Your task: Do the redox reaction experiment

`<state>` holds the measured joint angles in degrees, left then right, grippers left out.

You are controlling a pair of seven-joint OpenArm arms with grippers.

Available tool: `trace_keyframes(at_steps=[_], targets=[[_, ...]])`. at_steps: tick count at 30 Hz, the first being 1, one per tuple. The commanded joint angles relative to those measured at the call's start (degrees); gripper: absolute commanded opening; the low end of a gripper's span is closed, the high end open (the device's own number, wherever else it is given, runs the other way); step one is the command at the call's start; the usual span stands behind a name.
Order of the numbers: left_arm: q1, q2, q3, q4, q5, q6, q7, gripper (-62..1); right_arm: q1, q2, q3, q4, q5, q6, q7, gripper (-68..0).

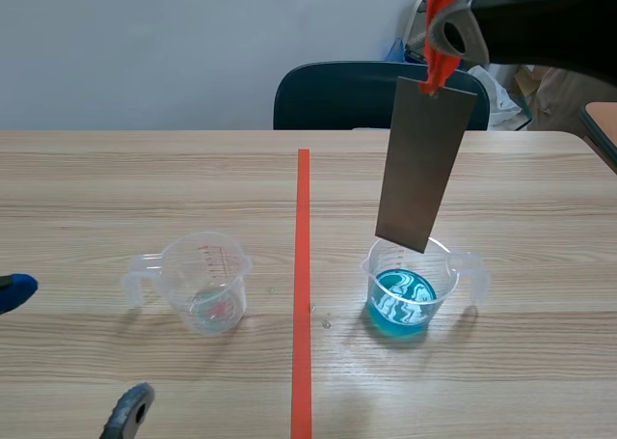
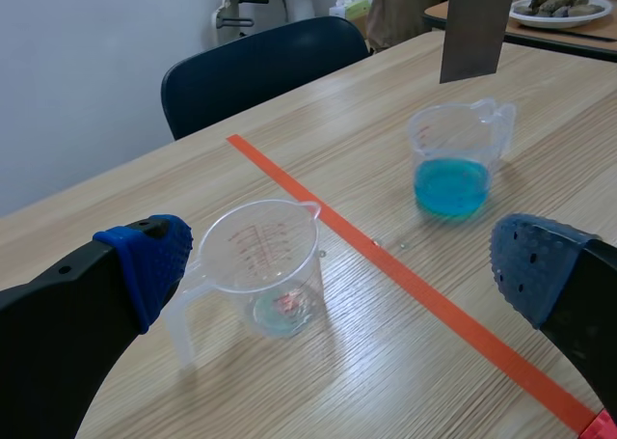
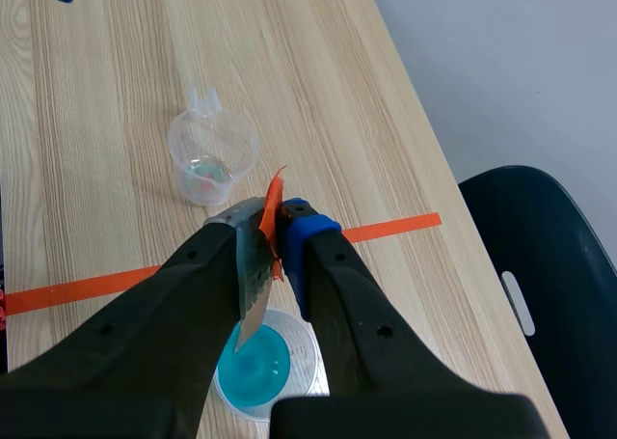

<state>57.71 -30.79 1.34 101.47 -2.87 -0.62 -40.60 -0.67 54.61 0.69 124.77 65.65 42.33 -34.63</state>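
The right gripper, clamped on the top of a grey metal strip, hangs it upright above the measuring cup of blue liquid — likely poised for dipping — while the left gripper rests low, fingers apart, holding nothing.

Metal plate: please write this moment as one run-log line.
right hand: shut on metal plate | plate: hangs above blue-liquid cup, not dipped | left hand: open, low by clear cup
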Motion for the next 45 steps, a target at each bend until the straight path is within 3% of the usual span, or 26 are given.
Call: trace_keyframes(at_steps=[1,7,11,21,39,45], targets=[[1.57,0.26,-1.20,0.55,-0.35,0.00,-1.62,1.4,0.85,-0.04,0.37,0.20,0.63,0.39,0.92,-66.9],[4.70,0.26,-3.89,0.48,-0.13,-0.22,-2.08,1.4,0.85,-0.04,0.37,0.20,0.63,0.39,1.42,-66.9],[6.75,0.26,-4.92,0.48,1.90,-0.61,-2.10,1.4,1.81,-1.07,-0.22,0.15,0.57,0.39,1.31,-66.9],[13.05,0.28,-5.97,0.48,2.80,-0.61,-5.16,1.4,8.72,-3.41,-8.59,0.15,0.57,0.39,-1.22,-66.9],[13.68,0.28,-5.97,0.48,2.56,-0.57,-4.11,1.4,11.26,-4.72,-9.55,0.15,0.39,0.39,-2.19,-66.9],[13.53,0.28,-5.97,0.48,0.50,-0.57,-2.91,1.4,17.03,-8.00,-14.40,-0.79,0.39,0.39,-5.35,-66.9]])
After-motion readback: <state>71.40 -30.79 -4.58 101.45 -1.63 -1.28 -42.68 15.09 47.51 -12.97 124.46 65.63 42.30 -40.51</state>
